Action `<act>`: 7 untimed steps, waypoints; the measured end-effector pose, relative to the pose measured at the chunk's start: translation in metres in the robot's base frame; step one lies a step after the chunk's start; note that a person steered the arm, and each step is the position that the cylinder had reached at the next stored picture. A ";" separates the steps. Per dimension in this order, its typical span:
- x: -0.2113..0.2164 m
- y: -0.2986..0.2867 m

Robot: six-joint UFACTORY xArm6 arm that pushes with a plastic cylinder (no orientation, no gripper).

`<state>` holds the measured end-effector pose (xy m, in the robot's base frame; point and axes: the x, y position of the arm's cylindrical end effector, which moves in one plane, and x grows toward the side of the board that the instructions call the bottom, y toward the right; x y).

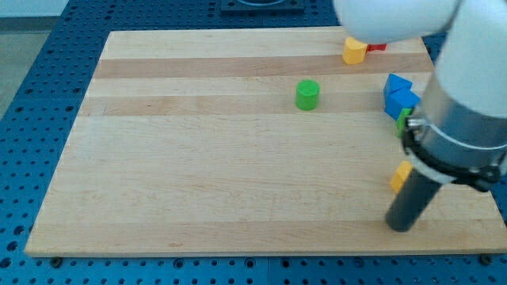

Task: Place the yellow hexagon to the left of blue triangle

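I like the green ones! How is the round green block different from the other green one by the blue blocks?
The green cylinder shows whole and stands alone mid-board; the green block is mostly hidden behind the arm, touching the blue blocks. The cylinder's shape is plain; the other's cannot be told. Both are green. My tip is far from both.

Green cylinder (307, 94) (blue triangle (398, 85), yellow hexagon (354, 51))

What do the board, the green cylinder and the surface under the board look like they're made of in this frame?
Board: pale wood, probably glued strips, going by the lengthwise grain bands; matte finish.
Green cylinder: uniform saturated colour with a soft sheen, likely plastic or painted wood; the look leaves it open.
Blue surface under the board: regular grid of holes, suggesting a perforated metal plate, painted or anodised.
My tip: dark, matte rod; material unclear.
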<state>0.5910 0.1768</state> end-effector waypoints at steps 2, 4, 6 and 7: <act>-0.040 0.032; -0.070 0.025; -0.047 -0.001; -0.048 -0.011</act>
<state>0.5426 0.1663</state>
